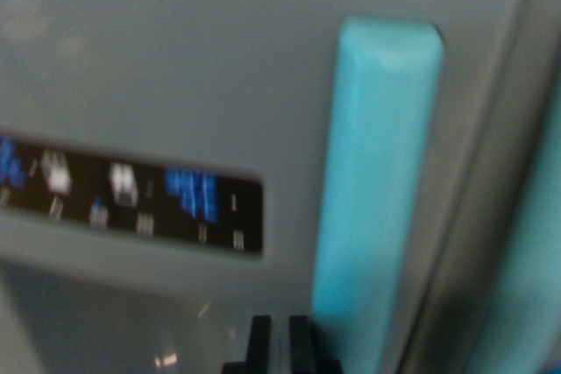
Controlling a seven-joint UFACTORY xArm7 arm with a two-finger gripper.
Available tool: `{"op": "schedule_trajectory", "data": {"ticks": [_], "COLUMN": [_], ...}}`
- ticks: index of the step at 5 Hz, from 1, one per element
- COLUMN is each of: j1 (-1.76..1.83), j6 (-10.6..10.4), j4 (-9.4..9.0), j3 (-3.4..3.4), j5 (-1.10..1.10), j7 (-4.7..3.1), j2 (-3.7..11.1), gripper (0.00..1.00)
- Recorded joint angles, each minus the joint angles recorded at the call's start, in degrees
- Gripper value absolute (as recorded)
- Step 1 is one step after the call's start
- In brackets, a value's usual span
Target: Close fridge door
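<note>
**Gripper close against the fridge door, beside the turquoise handle**

The wrist view is blurred and sits very near the fridge door [219, 59], whose pale grey-blue surface fills most of the frame. A tall turquoise handle [377, 190] runs upright down the door at the wrist view's right of centre, its rounded top near the upper edge and its lower end passing out of frame at the bottom. To the wrist view's left of the handle, a dark horizontal display panel [131, 199] lies across the door, tilted slightly, with blue and white symbols too smeared to read.

At the bottom edge, the gripper [280, 348] shows only as two black fingertips, standing close together with a thin pale gap between them. They grasp nothing visible. The right-hand fingertip sits just beside the lower part of the handle; whether it touches cannot be told.

At the far right edge, past a dark seam, a second turquoise strip [535, 260] is partly visible.
</note>
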Motion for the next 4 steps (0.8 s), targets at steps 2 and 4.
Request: {"op": "schedule_trajectory", "data": {"ticks": [2,4], "j1": [0.00,0.00], "j6": [0.0,0.0], "j4": [2.02,2.24], "j3": [-0.35,-0.47], "j5": [0.00,0.00], "j7": [0.00,0.00], "j2": [2.51,2.80], "gripper": [1.00,1.00]}}
